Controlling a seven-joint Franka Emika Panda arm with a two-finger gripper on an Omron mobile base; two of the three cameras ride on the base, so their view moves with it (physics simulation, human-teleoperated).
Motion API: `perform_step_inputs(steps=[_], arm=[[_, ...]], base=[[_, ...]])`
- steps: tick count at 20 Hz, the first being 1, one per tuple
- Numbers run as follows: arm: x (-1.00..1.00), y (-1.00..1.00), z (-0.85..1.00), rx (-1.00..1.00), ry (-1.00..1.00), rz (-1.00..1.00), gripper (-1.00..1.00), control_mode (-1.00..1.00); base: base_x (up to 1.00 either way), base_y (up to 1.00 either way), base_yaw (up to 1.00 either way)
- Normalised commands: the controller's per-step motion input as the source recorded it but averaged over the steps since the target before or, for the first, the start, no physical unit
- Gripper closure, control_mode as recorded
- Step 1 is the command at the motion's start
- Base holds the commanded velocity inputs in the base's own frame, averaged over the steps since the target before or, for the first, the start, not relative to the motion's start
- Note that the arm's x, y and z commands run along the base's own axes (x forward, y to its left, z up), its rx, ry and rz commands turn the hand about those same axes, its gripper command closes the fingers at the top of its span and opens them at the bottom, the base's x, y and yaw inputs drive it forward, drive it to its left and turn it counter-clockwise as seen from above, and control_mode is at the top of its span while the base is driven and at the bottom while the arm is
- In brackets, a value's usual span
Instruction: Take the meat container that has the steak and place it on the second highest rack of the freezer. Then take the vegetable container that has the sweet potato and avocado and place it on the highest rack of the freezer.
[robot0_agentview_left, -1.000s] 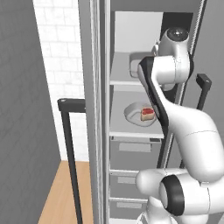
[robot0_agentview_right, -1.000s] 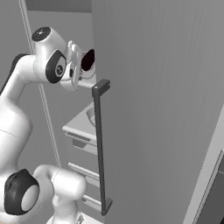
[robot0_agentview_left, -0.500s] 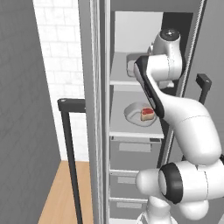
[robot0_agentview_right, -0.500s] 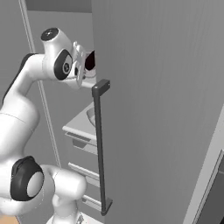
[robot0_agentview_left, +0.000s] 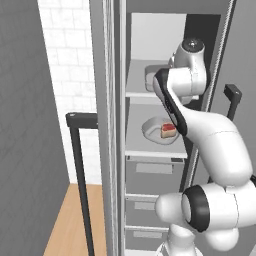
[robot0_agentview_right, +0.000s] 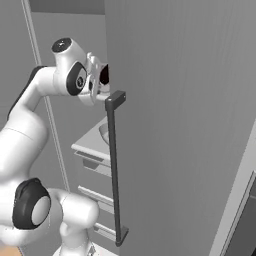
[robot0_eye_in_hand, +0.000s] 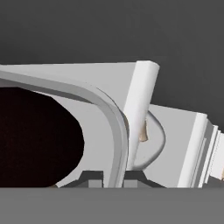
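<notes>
Arm raised high, hand closed on a rim

The white arm climbs from its base, bends at the dark elbow joint and reaches forward at upper-shelf height — the wrist turned level. In the hand view, the hand (robot0_eye_in_hand: 114, 181) has its two dark tips pinched shut on the thin rim of the vegetable container (robot0_eye_in_hand: 114, 127) — one tip on each side of that wall.

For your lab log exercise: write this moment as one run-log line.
meat container with steak: on second-highest rack | gripper: shut on vegetable container rim, at highest rack | avocado: inside
</notes>
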Motion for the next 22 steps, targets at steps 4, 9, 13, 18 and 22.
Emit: perform_step_inputs(steps=[4, 9, 13, 18, 22], arm=[[0.29, -0.07, 0.0, 0.0, 0.05, 0.0, 1.0, -1.0], [0.41, 0.0, -0.05, 0.0, 0.04, 0.0, 1.0, -1.0], [0.36, 0.0, -0.08, 0.0, 0.03, 0.0, 1.0, -1.0], [0.45, 0.0, -0.06, 0.01, 0.07, -0.01, 1.0, -1.0], [0.25, -0.03, -0.13, 0.0, 0.08, 0.0, 1.0, -1.0]], base=[[0.0, 0.0, 0.0], [0.0, 0.0, 0.0], [0.0, 0.0, 0.0], [0.0, 0.0, 0.0], [0.0, 0.0, 0.0]])
